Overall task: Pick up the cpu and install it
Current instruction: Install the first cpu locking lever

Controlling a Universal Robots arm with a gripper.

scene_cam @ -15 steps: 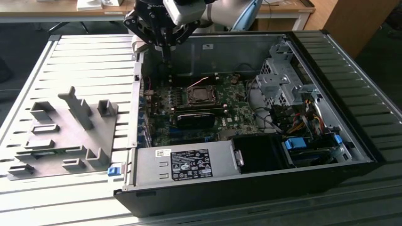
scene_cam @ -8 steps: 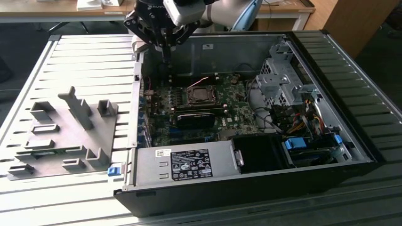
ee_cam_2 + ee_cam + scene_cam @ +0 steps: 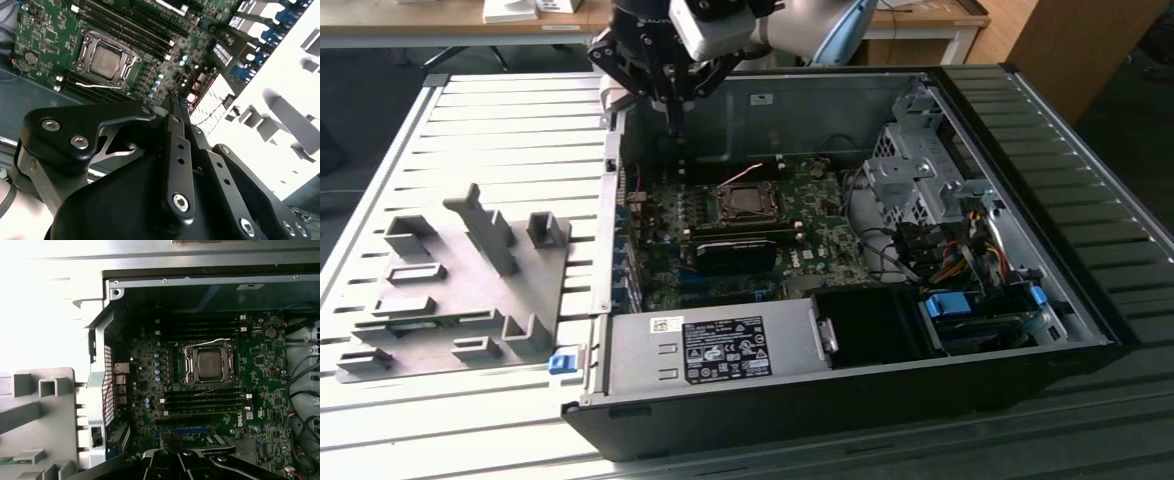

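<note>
The cpu [image 3: 210, 364] is a silvery-grey square lying inside the dark socket frame [image 3: 189, 365] on the green motherboard [image 3: 260, 365]. It shows in both wrist views [image 3: 106, 59] and, darker, in the exterior view [image 3: 747, 203]. A thin wire lever [image 3: 202, 389] runs along one side of the frame. My gripper [image 3: 678, 128] hangs above the case's rear corner, on the exterior view's left of the socket and well apart from it. Its fingertips [image 3: 175, 97] are pressed together with nothing between them. They also reach into the first wrist view [image 3: 170, 436].
The open computer case [image 3: 1067, 200] holds a power supply [image 3: 707, 350], a metal drive cage [image 3: 914, 165], coloured cables [image 3: 967, 250] and memory sticks [image 3: 205, 402] beside the socket. A grey fixture plate with upright blocks [image 3: 454, 290] lies on the slatted table at the exterior view's left.
</note>
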